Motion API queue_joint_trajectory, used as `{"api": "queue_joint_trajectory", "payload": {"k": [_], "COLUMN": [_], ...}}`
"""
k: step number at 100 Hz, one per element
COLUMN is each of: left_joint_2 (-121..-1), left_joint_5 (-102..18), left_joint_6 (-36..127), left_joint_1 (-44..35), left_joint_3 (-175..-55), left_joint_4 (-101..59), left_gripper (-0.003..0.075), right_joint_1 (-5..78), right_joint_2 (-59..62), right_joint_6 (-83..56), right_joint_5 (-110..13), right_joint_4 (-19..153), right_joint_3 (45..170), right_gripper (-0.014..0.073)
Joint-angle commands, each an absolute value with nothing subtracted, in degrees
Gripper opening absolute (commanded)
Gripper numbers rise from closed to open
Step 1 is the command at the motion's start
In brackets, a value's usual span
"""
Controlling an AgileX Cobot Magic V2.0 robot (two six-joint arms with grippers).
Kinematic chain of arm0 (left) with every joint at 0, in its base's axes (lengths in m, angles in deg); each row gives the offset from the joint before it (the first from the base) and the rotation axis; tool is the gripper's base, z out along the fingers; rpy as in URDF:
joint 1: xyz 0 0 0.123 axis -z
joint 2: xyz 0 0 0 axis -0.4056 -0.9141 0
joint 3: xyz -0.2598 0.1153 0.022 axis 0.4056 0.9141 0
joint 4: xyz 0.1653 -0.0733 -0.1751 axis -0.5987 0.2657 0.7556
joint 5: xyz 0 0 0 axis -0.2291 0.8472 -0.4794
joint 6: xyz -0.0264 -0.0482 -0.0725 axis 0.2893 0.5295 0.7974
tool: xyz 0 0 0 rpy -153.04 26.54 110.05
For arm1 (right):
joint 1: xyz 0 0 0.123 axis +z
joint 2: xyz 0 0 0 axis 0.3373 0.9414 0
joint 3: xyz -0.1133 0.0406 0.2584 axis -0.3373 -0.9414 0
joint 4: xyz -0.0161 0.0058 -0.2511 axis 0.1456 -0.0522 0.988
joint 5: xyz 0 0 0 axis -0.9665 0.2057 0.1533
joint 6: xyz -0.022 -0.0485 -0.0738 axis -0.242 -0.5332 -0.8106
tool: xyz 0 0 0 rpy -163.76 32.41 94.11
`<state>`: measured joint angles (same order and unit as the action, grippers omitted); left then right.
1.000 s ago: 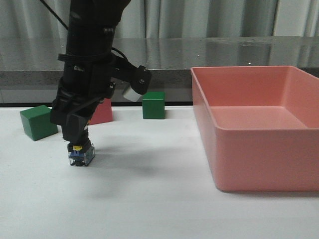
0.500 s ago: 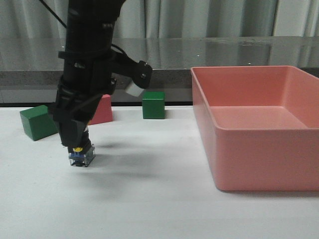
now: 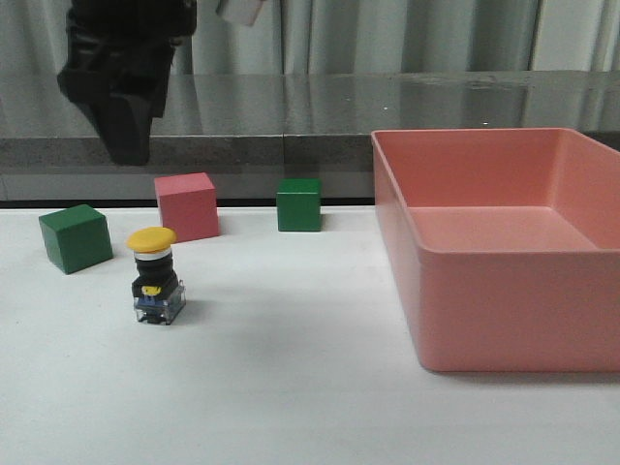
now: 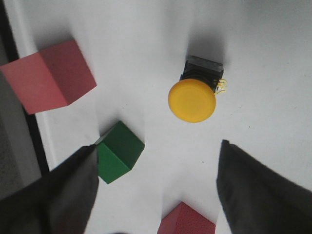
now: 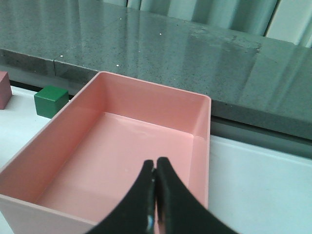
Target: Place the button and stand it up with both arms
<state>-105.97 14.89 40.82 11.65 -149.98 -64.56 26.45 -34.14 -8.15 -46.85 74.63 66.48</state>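
Lifted clear since half second ago: black left gripper (image 3: 121, 97), now high above small yellow-capped push-button switch (image 3: 154, 279), fingers (image 4: 68, 195) spread wide, holding nothing. Button stands upright on white table (image 3: 291, 387), free on all sides; green cube (image 3: 75, 237) and pink cube (image 3: 187, 206) behind it, second green cube (image 3: 298, 204) further right. Large pink plastic bin (image 3: 504, 247) at right. Right gripper (image 5: 155, 195) over bin, fingers pressed together, empty. Grey ledge, curtains behind.

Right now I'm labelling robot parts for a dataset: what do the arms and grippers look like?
The left arm is bulky and matte black, with a small grey-white box module beside it. The left gripper has broad, dark, wedge-shaped fingers; the right gripper has slim, tapered, glossy black ones. No markings are legible.
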Motion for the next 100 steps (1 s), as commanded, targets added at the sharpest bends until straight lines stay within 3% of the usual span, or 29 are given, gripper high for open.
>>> {"api": "queue_joint_trajectory", "payload": {"k": [1, 20, 34, 57, 100], "left_joint_2": [-100.86, -96.42, -92.56, -83.49, -54.85], "left_joint_5": [17.26, 16.15, 13.43, -1.86, -36.43], "left_joint_6": [43.02, 49.75, 54.25, 59.71, 67.59], "left_joint_1": [11.42, 8.25, 3.7, -3.61, -5.31], "left_joint_3": [-151.31, -151.31, -151.31, -145.53, -105.95], "left_joint_4": [-65.18, -64.27, -58.7, -50.03, -48.62], "left_gripper": [0.0337, -0.0017, -0.0019, -0.0019, -0.0019], "right_joint_1": [26.08, 26.08, 26.08, 26.08, 26.08], "right_joint_2": [-34.06, -34.06, -34.06, -34.06, -34.06], "right_joint_6": [-8.2, -8.2, -8.2, -8.2, -8.2], "right_joint_5": [-42.53, -42.53, -42.53, -42.53, -42.53], "right_joint_4": [74.41, 74.41, 74.41, 74.41, 74.41], "right_joint_3": [68.03, 68.03, 68.03, 68.03, 68.03], "right_gripper": [-0.0109, -0.0109, -0.0109, -0.0109, -0.0109]}}
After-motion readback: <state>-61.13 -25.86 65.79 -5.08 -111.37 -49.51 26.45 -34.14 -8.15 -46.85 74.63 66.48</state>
